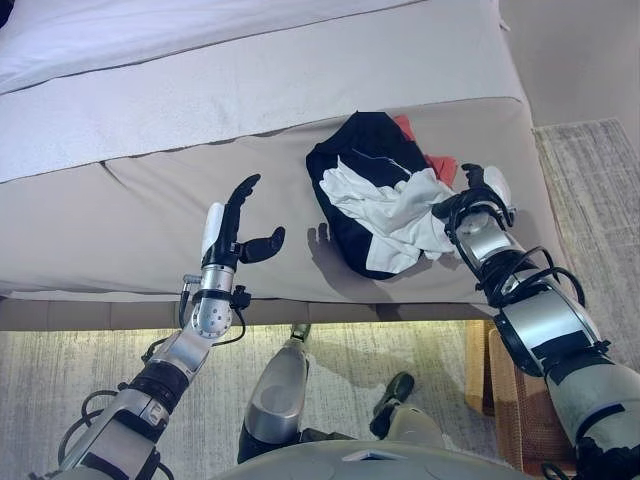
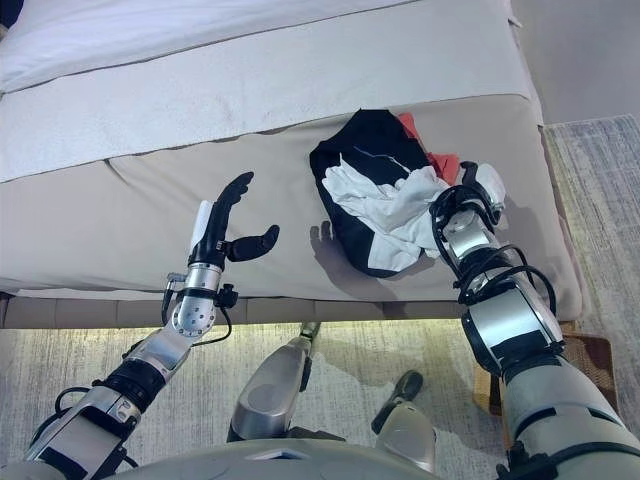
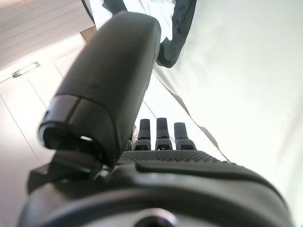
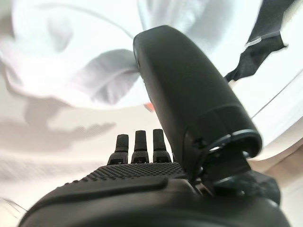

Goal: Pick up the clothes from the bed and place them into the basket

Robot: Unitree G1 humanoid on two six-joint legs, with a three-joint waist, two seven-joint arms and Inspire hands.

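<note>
A heap of clothes (image 1: 375, 190), black, white and red, lies on the beige bed (image 1: 150, 210) towards its right end. My right hand (image 1: 482, 197) is at the heap's right edge, next to the white cloth (image 4: 71, 56); its fingers are straight and hold nothing. My left hand (image 1: 232, 232) is raised over the bed's front part, left of the heap and apart from it, fingers straight and thumb spread. The heap also shows in the left wrist view (image 3: 173, 28) past the thumb.
White bedding (image 1: 200, 40) covers the far part of the bed. A wooden-looking thing (image 1: 505, 390) stands on the floor at the bed's lower right corner, partly behind my right arm. A grey rug (image 1: 590, 180) lies to the right.
</note>
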